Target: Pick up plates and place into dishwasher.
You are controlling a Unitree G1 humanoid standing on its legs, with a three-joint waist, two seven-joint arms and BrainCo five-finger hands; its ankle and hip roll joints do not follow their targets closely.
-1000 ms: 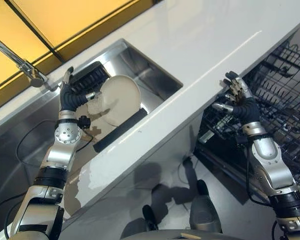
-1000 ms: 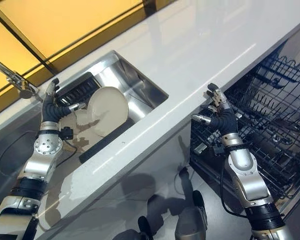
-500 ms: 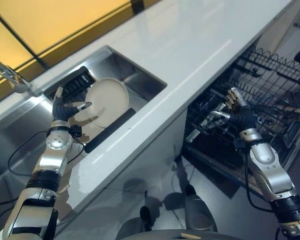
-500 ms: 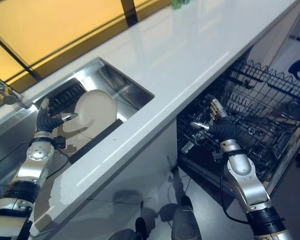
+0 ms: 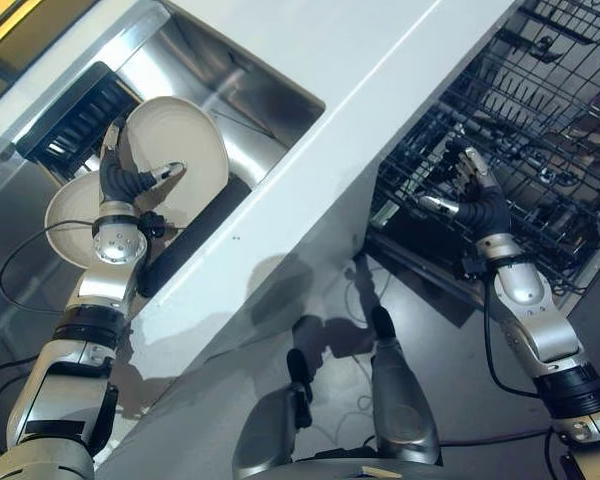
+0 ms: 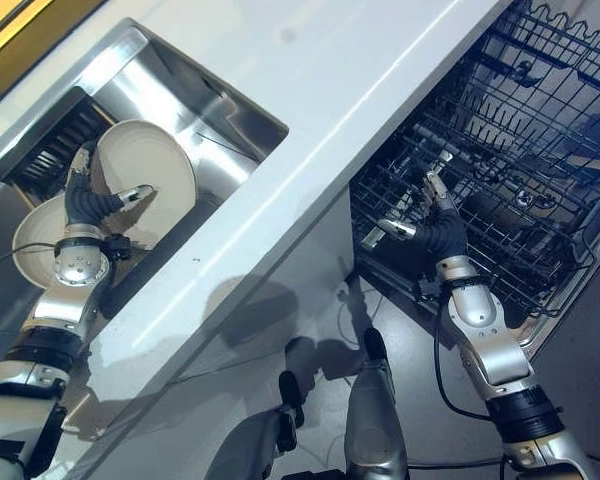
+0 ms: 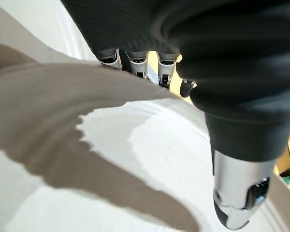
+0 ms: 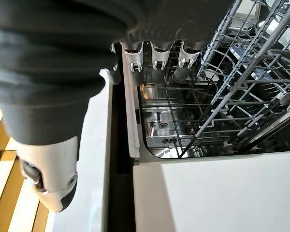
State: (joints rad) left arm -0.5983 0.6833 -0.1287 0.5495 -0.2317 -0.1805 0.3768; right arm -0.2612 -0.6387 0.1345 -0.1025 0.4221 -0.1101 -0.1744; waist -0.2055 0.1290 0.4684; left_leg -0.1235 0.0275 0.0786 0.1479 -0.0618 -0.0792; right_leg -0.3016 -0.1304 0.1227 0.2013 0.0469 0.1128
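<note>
Two plates show at the sink, and the left hand [image 5: 130,182] is open around one. Its fingers reach up behind the rim of that plate [image 5: 180,165] while the thumb [image 7: 241,193] lies across the pale front face, so the rim is between them but not yet pinched. That plate stands tilted on edge, just at 1 o'clock of the hand and above the steel sink [image 5: 210,85]. A second plate [image 5: 68,222] sits at 8 o'clock of the hand, partly hidden behind the wrist. Beyond both, at 11 o'clock, a dark ribbed rack [image 5: 75,115] lies in the sink's far corner. The white table [image 5: 350,60] runs diagonally between sink and dishwasher. On its other side the right hand [image 6: 435,228] hovers with fingers straight and thumb spread, holding nothing, over the front edge of the dishwasher rack [image 6: 520,130].
</note>
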